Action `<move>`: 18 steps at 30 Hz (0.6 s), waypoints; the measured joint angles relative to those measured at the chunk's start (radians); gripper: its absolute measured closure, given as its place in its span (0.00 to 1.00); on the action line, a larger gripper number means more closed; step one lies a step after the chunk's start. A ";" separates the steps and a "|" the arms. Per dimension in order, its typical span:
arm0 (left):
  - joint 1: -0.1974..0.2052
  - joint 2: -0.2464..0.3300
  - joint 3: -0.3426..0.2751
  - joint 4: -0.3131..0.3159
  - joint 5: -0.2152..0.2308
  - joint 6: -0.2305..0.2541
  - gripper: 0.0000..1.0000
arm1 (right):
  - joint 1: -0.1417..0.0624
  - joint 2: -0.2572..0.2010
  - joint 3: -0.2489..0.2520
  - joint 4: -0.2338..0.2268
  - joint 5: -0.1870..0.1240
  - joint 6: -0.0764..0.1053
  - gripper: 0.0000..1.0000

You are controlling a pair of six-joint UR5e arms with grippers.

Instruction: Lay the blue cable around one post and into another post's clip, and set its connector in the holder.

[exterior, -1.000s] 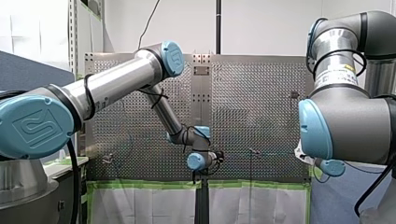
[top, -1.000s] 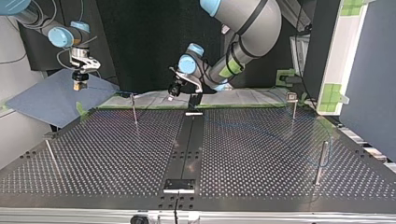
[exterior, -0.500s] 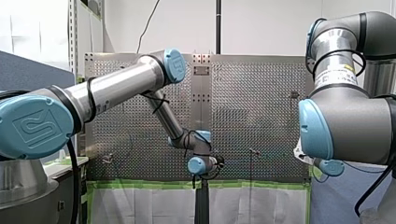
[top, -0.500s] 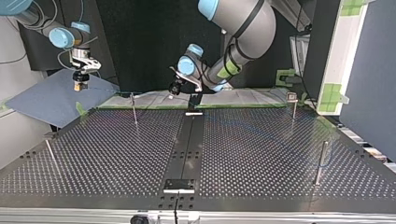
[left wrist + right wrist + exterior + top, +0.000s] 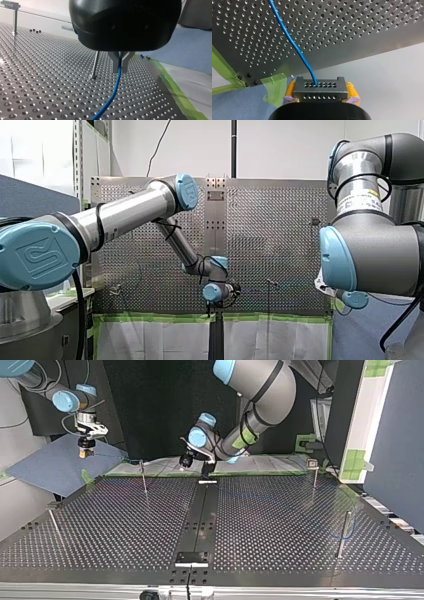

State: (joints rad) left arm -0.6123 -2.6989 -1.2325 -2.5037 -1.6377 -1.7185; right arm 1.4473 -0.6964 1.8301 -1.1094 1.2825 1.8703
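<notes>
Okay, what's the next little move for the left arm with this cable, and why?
Probably bring my left gripper to the clip post so the blue cable goes into its clip. It grips the cable near that post, with the cable already around the other one, while my right gripper holds the connector.

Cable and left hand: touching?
Touching. The left wrist view shows the cable running up between the left hand's fingers, which pinch it with no gap on either side.
</notes>
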 joint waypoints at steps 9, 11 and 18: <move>0.007 0.000 0.023 -0.013 0.007 -0.002 1.00 | 0.000 0.002 -0.006 0.002 0.001 0.002 1.00; 0.008 0.000 0.026 -0.013 0.008 -0.003 1.00 | 0.000 0.003 -0.008 0.003 0.002 0.001 1.00; 0.013 0.000 0.039 -0.016 0.009 -0.007 1.00 | 0.000 0.007 -0.014 0.003 0.004 0.002 1.00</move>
State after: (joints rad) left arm -0.5996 -2.6993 -1.1938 -2.5201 -1.6284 -1.7253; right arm 1.4475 -0.6896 1.8161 -1.1062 1.2863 1.8720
